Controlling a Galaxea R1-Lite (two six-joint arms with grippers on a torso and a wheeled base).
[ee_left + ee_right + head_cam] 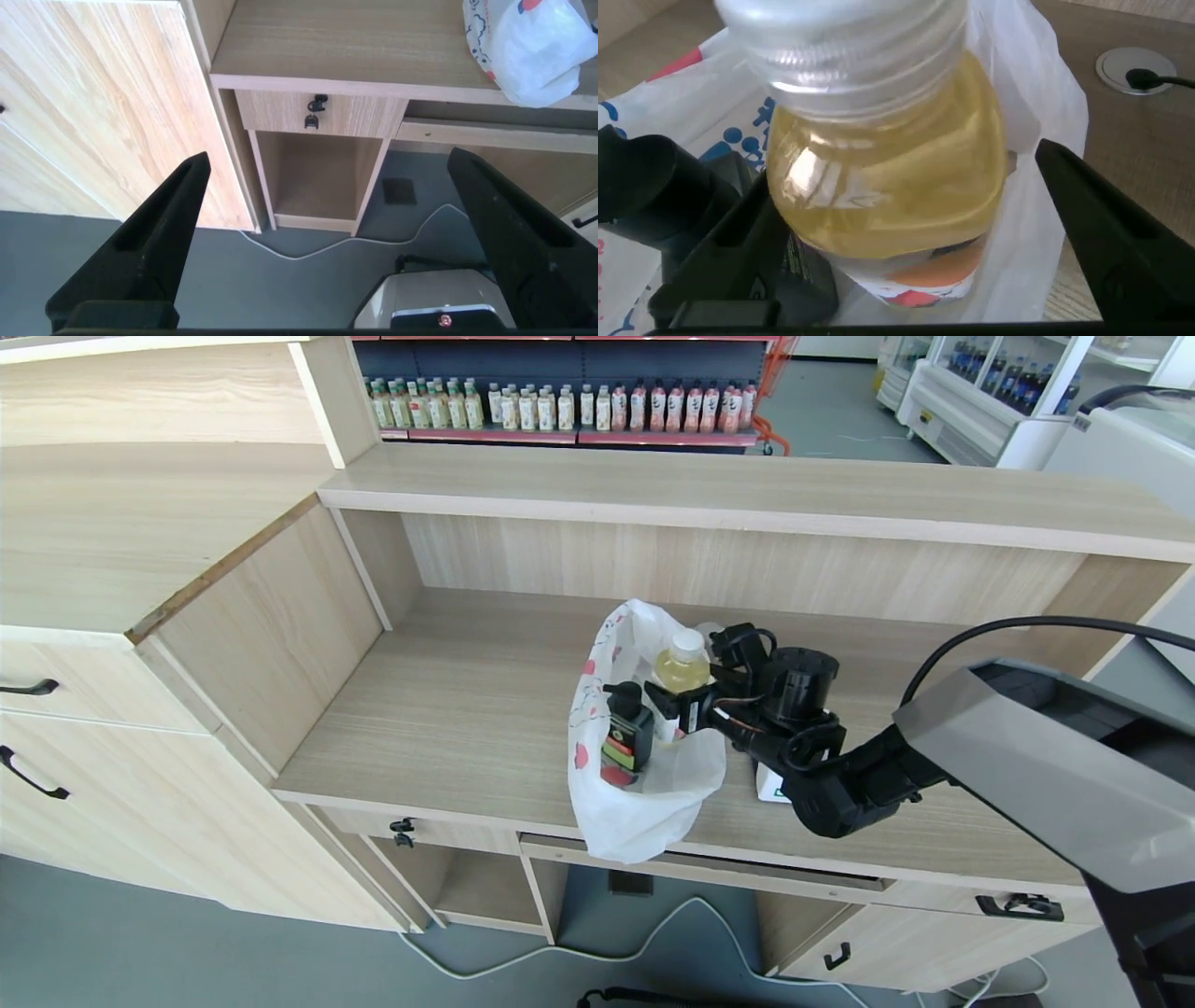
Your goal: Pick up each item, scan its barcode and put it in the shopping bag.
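A white shopping bag (616, 803) stands open near the counter's front edge and also shows in the left wrist view (533, 47). Inside it are a dark bottle with a black cap (627, 733) and a bottle of yellow drink with a white cap (683, 667). My right gripper (674, 702) is at the bag's mouth. It is open, one finger on each side of the yellow bottle (887, 177), the bag's plastic (1036, 84) beside it. My left gripper (327, 187) hangs open and empty, well above the counter near its front edge.
A small white device (770, 786) lies on the wooden counter (448, 709) under my right arm. A cable grommet (1139, 70) sits in the counter behind the bag. Below the front edge are a locked drawer (318, 110) and an open cubby (318, 177).
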